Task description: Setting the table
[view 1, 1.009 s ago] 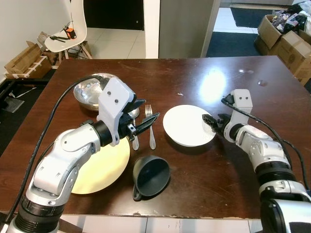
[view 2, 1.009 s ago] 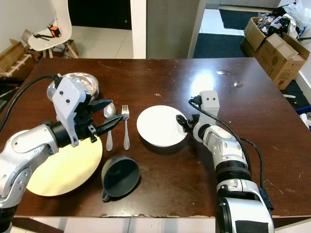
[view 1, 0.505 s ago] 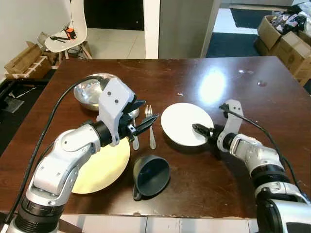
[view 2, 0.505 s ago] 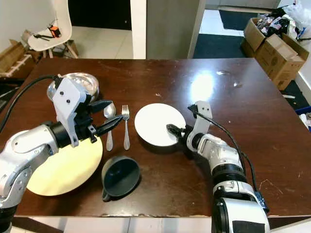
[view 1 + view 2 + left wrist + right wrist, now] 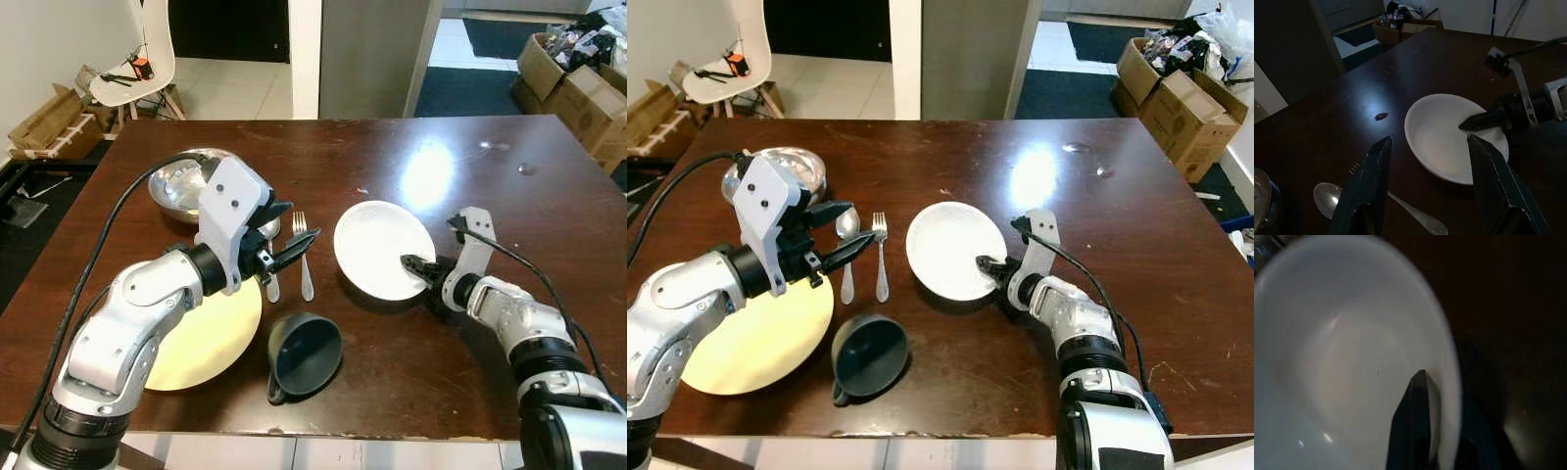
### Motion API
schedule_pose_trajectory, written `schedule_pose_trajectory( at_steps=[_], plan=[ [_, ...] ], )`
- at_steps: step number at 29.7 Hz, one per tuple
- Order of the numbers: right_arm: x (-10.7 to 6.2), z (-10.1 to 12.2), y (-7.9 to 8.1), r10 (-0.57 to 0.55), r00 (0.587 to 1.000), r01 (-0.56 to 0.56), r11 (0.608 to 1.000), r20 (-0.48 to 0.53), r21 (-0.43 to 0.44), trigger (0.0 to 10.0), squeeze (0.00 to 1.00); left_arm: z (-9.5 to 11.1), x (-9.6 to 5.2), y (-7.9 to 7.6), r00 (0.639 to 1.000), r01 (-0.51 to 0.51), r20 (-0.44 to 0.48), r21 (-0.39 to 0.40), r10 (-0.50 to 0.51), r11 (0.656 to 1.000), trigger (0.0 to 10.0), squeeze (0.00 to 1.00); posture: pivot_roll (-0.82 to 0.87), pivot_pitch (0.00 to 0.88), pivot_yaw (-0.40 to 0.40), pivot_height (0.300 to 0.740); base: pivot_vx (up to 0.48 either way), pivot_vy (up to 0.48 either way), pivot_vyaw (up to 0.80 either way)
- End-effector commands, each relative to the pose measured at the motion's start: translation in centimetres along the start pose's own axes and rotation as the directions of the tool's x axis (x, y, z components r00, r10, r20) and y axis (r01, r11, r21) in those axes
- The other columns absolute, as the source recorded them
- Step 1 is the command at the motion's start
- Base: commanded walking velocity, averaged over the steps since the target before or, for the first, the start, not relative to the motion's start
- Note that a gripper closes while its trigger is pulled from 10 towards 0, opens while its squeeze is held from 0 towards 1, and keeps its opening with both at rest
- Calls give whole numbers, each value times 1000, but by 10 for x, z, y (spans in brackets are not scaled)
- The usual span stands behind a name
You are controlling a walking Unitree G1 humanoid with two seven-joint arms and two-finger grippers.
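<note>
A white bowl (image 5: 377, 245) sits tilted near the table's middle, and my right gripper (image 5: 416, 266) is shut on its right rim. In the right wrist view one black finger (image 5: 1413, 421) lies inside the bowl (image 5: 1342, 357), and the other is hidden under the rim. My left gripper (image 5: 306, 220) hovers open above a fork (image 5: 304, 259) and spoon (image 5: 271, 284), just left of the bowl. The left wrist view looks between its spread fingers (image 5: 1371, 191) at the bowl (image 5: 1444, 137). A yellow plate (image 5: 211, 338) lies at the front left under the left arm.
A dark cup (image 5: 304, 354) lies tipped near the front edge of the brown table (image 5: 411, 147). A metal bowl (image 5: 174, 186) stands behind the left arm. Cardboard boxes (image 5: 578, 78) and a white chair (image 5: 137, 69) stand beyond the table.
My right arm dropped lower and its gripper closed on the white bowl's rim. The bowl slid a little left, then back right, and now sits tilted. The left arm has not moved.
</note>
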State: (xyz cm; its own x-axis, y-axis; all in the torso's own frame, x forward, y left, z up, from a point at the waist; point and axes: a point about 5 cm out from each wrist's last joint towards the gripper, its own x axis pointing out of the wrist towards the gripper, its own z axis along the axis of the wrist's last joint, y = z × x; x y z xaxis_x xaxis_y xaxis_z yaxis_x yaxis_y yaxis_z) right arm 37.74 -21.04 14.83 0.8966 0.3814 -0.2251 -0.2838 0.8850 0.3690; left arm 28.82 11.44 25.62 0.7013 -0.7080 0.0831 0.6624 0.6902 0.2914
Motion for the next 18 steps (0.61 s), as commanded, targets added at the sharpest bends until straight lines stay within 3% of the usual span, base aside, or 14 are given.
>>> schedule_pose_trajectory(
  at_steps=[1,11,13,18],
  plan=[
    [-2,-13,-3,-5,1000,5,999,-12,36,0,0,-1,0,-1,1000,-3,-4,5,3,1000,10000,0,37,72,88,740,0,0,0],
    [-10,4,9,44,968,-66,994,247,82,0,0,-9,2,-3,998,-60,-6,-21,59,998,10000,0,27,68,86,740,0,0,0],
    [-20,12,18,40,925,-89,990,379,113,0,0,-14,4,-3,993,-118,-9,-41,118,992,10000,0,11,59,89,740,0,0,0],
    [-33,21,26,18,872,-102,984,489,147,0,0,-19,2,3,980,-199,-20,-52,198,979,10000,0,3,54,93,740,0,0,0]
  ],
)
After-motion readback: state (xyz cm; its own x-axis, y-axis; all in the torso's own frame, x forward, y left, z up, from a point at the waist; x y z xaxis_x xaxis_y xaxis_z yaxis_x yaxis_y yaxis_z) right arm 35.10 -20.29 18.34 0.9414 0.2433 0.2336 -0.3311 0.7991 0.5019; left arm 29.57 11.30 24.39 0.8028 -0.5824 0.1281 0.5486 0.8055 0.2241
